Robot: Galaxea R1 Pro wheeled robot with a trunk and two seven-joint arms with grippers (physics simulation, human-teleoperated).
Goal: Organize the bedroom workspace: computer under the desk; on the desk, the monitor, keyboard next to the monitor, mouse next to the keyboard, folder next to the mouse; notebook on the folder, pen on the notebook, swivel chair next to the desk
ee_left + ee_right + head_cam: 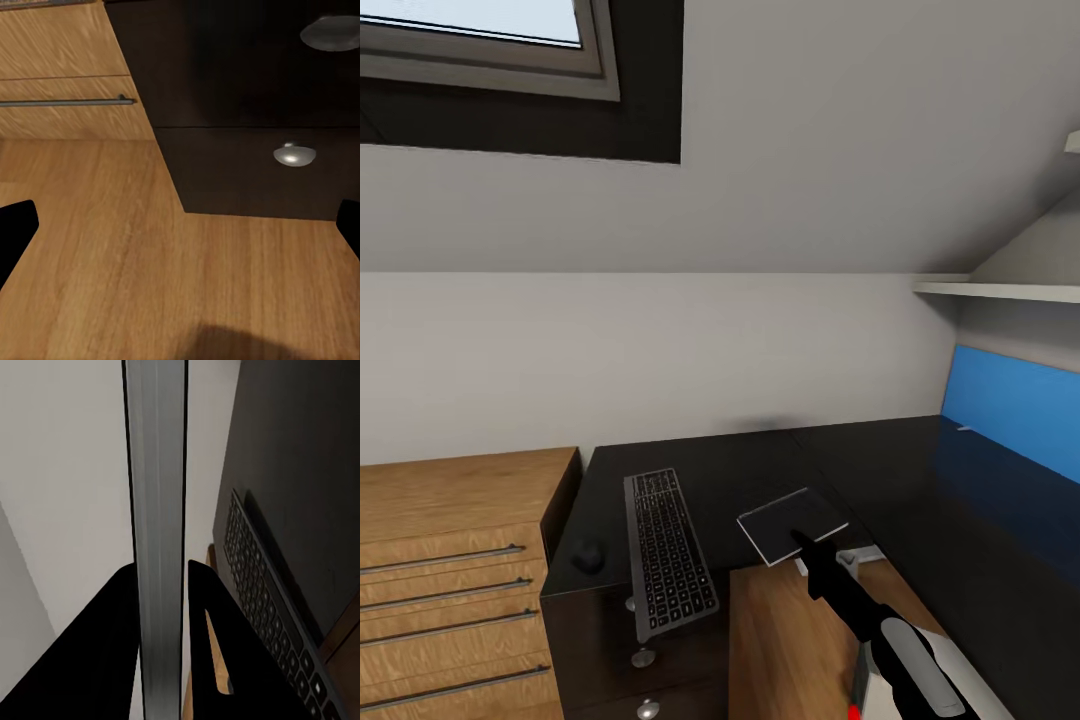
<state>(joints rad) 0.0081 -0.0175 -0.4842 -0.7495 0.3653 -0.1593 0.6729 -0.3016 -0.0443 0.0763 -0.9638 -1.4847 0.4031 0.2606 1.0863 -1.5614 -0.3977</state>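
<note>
The black L-shaped desk (920, 500) fills the lower right of the head view. The slim dark keyboard (665, 555) lies on its left wing, with the small black mouse (588, 555) to its left. My right gripper (807, 548) is shut on the dark notebook (790, 522), holding it roughly level over the desk's inner corner. In the right wrist view the notebook's pale edge (156, 532) runs between the black fingers (112, 652), with the keyboard (277, 615) beyond. A pale grey box with a red light, likely the computer (866, 680), shows beside my right arm. My left gripper (180, 232) hangs open over the floor.
A light wood drawer unit (450, 580) stands against the desk's left end. A blue wall panel (1010, 400) and a white shelf (1000, 290) sit above the desk's right wing. Desk drawers with silver knobs (294, 154) face my left wrist camera. A tiny pale sliver (963, 428) lies near the panel.
</note>
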